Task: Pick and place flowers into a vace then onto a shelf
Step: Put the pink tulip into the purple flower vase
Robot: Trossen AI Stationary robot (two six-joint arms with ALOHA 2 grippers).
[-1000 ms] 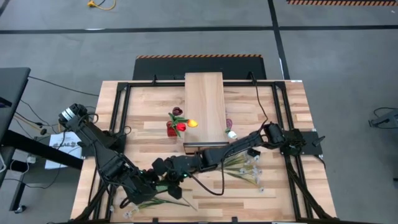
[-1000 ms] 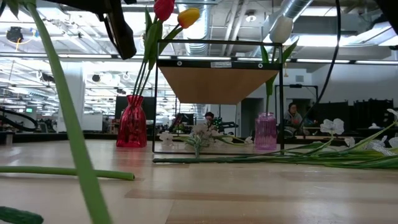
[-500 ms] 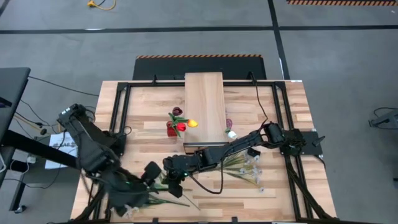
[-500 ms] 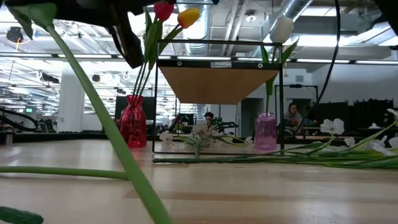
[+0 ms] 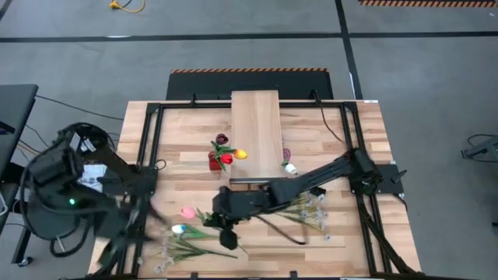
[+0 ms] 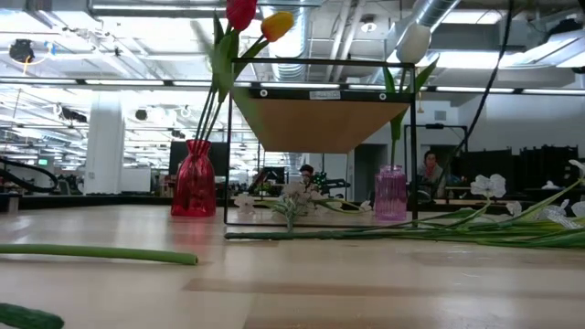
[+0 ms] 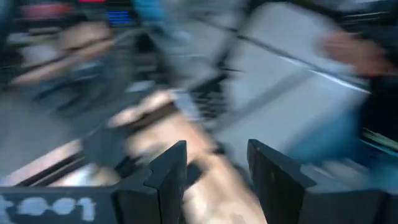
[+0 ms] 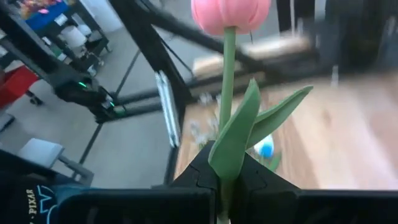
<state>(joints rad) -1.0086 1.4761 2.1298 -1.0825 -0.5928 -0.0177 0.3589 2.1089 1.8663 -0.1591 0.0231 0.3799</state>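
A pink tulip (image 8: pixel 230 12) on a green stem stands out ahead of my right gripper (image 8: pixel 227 183), which is shut on it. In the high view the tulip (image 5: pixel 187 211) is left of that gripper (image 5: pixel 214 218), over the table's near middle. My left gripper (image 7: pixel 214 180) is open with nothing between its fingers, and its arm (image 5: pixel 74 202) is drawn back over the table's left edge. A red vase (image 5: pixel 215 161) with red, yellow and dark tulips stands left of the shelf (image 5: pixel 255 132). A purple vase (image 5: pixel 286 159) with a white tulip stands at the shelf's right. My right gripper pinches the pink tulip's stem (image 8: pixel 225 158) between its two fingers, where the leaves spring from it, and a leaf is caught in the pinch too. The fingers come from the table's right, slanting slightly down. The stem runs on past the fingertips, bloom foremost, lifted clear of the table.
More flowers (image 5: pixel 187 249) lie near the table's front edge, with a pale bloom (image 5: pixel 177 229) just beyond them. White blossom sprays (image 5: pixel 307 210) lie right of centre under my right arm. A loose green stem (image 6: pixel 101 253) lies on the wood. Black frame rails (image 5: pixel 156 140) border the table.
My left arm has swung up and away from the right gripper toward the table's left edge. The green stem that slanted across the low view's foreground has risen, leaving only a blurred end near the top of that view. My right gripper has risen a little, and the pink tulip now shows beside it.
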